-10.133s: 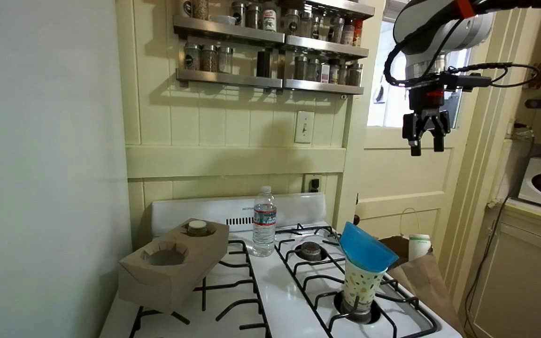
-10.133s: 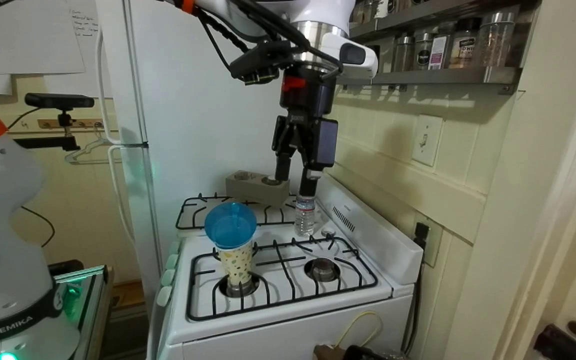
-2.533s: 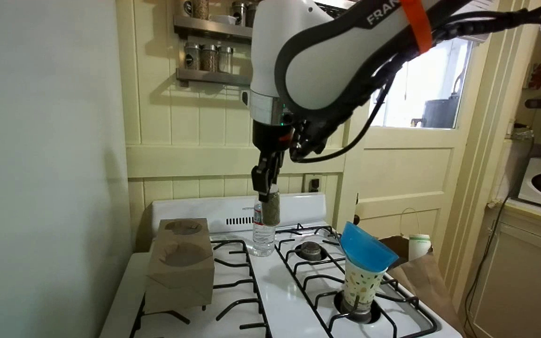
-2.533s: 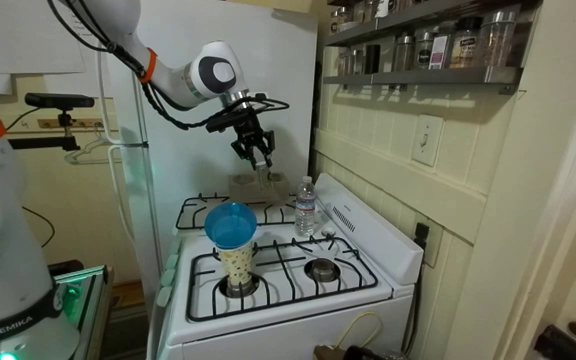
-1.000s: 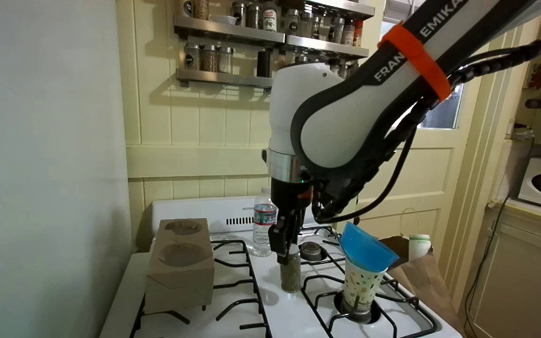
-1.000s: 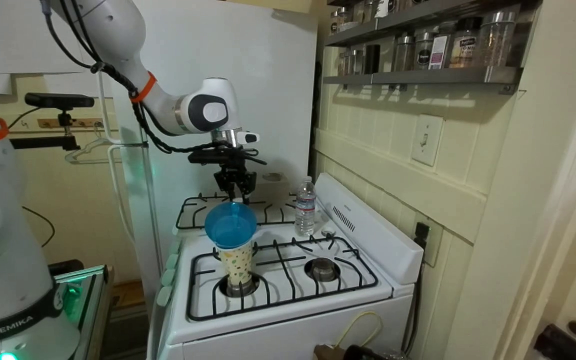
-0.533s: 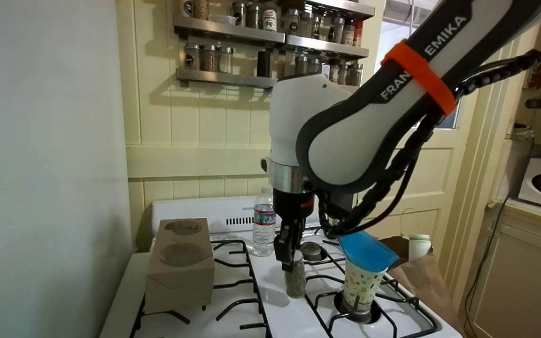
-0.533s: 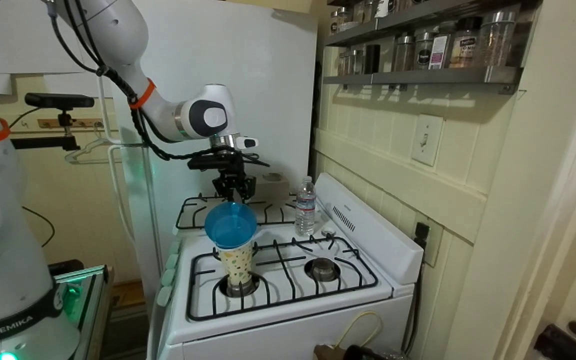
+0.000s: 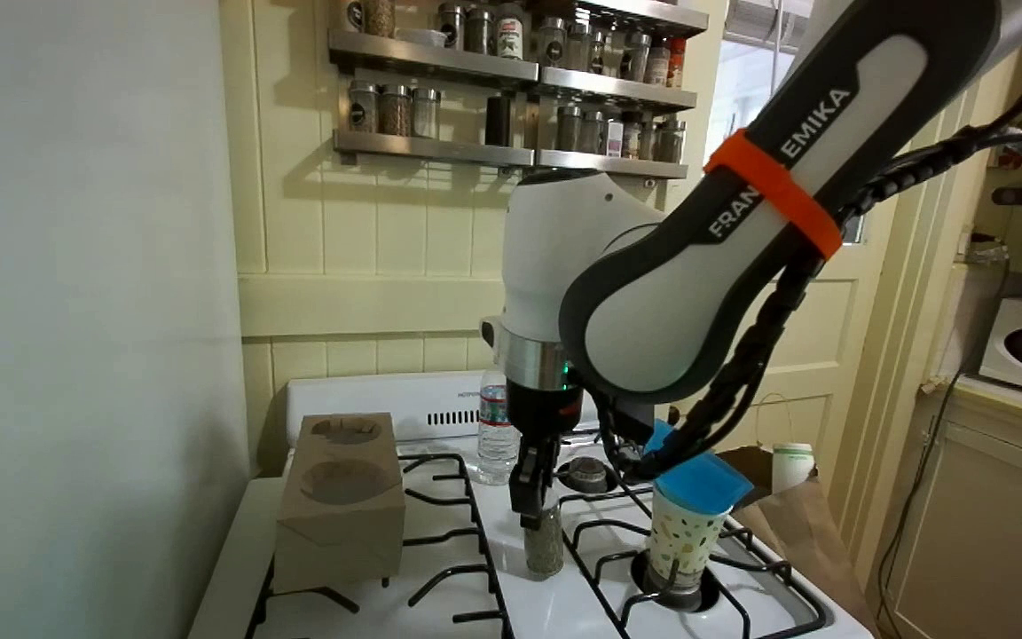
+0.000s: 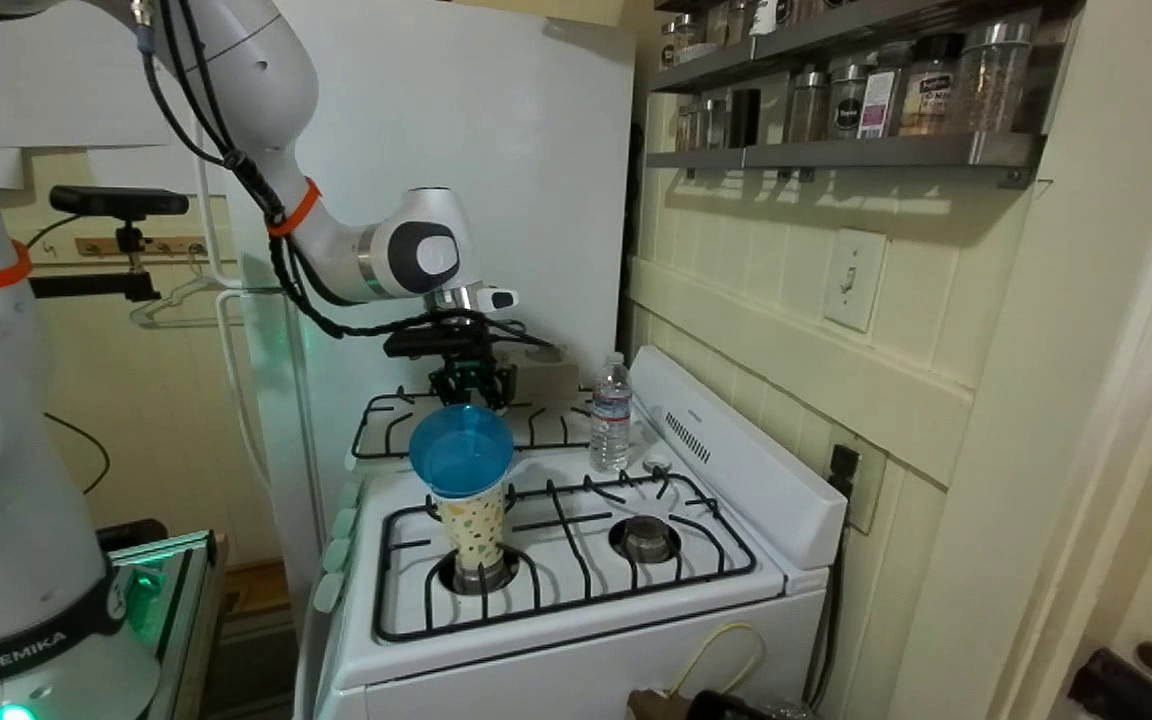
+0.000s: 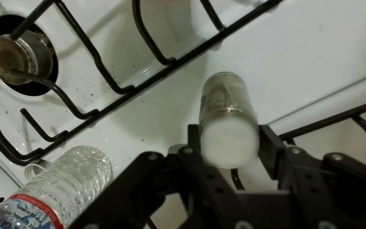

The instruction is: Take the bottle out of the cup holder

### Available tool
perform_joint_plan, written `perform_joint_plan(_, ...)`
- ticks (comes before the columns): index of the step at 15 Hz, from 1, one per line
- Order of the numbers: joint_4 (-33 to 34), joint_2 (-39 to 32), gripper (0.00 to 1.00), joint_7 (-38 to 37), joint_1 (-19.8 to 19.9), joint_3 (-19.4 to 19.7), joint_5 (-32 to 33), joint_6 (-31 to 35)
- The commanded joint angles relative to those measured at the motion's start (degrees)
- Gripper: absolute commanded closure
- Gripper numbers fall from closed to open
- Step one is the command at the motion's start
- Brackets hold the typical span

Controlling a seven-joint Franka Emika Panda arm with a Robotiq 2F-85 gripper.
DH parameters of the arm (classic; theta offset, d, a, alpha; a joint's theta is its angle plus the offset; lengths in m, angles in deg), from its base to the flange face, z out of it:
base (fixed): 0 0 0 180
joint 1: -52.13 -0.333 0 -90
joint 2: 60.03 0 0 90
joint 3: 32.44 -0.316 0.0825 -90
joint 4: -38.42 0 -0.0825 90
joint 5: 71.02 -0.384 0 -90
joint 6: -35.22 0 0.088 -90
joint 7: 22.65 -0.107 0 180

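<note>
My gripper [image 9: 538,510] is shut on the bottle [image 9: 545,546], a small clear jar of greenish-grey contents with a pale round lid. In the wrist view the black finger pads [image 11: 267,140] press both sides of the lid end, and the body of the bottle [image 11: 226,92] points down at the white stovetop. It stands about upright over the strip between the burners; whether its base touches cannot be told. The cup holder [image 9: 338,541], a brown cardboard box with two vacant round wells, lies apart on the burner grate. Blue plastic hides the bottle in an exterior view [image 10: 461,450].
A large water bottle [image 10: 610,412] stands close by, near the stove's back panel [image 10: 736,440]. A patterned cup [image 9: 687,541] with a blue funnel top [image 9: 702,484] sits on a burner. Black grate bars [image 11: 151,81] flank the strip. Spice shelves [image 9: 431,146] hang above.
Ten seconds ago the bottle sat in a cup holder well; it was lifted out and carried over the stovetop. Over the last half second the arm sank slightly and the bottle straightened.
</note>
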Motion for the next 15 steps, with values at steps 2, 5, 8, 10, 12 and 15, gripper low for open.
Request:
perform_joint_plan(2,-0.4,-1.1,0.77,0.2,-0.1,0.5,1.9,2.8)
perform_joint_plan(5,-0.4,-1.3,0.35,0.8,-0.1,0.5,1.6,3.7)
perform_joint_plan(8,-0.3,-1.4,0.12,2.2,-0.1,0.5,0.8,3.8)
perform_joint_plan(10,-0.2,-1.3,0.01,3.6,-0.2,0.4,-0.4,3.0)
perform_joint_plan(12,-0.3,0.3,0.0,5.1,-0.3,0.1,-3.0,2.0)
perform_joint_plan(15,-1.2,5.7,0.0,5.2,-0.7,-0.3,-7.0,1.9)
